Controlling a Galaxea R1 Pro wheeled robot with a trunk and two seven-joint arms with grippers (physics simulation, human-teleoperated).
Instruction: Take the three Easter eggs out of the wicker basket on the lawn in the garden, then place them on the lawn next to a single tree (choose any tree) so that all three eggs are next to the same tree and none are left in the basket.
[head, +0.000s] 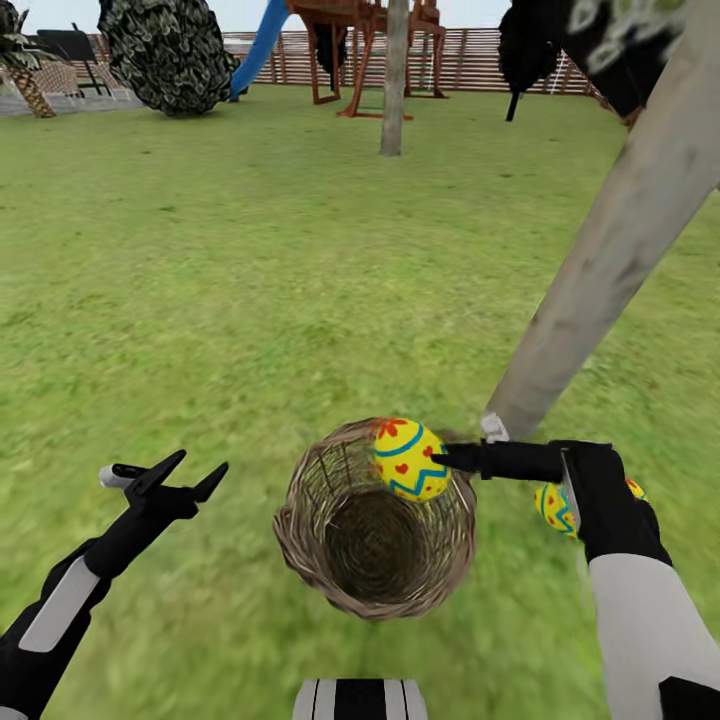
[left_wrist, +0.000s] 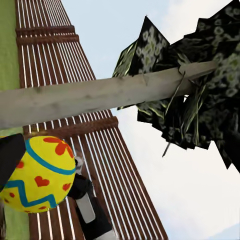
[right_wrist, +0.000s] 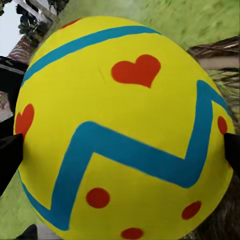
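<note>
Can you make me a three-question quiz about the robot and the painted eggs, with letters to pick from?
1. Where is the egg that the right pincer holds?
A. Over the rim of the wicker basket
B. Beside the blue slide
C. On the fence

2. What colour is that egg's zigzag band?
A. Pink
B. Blue
C. White

3. How is the left pincer?
A. Shut on an egg
B. Open and holding nothing
C. Inside the basket

Answers:
1 A: in the head view the egg sits at the basket's far rim.
2 B: the right wrist view shows a blue zigzag on yellow.
3 B: its fingers are spread over the grass, left of the basket.
</note>
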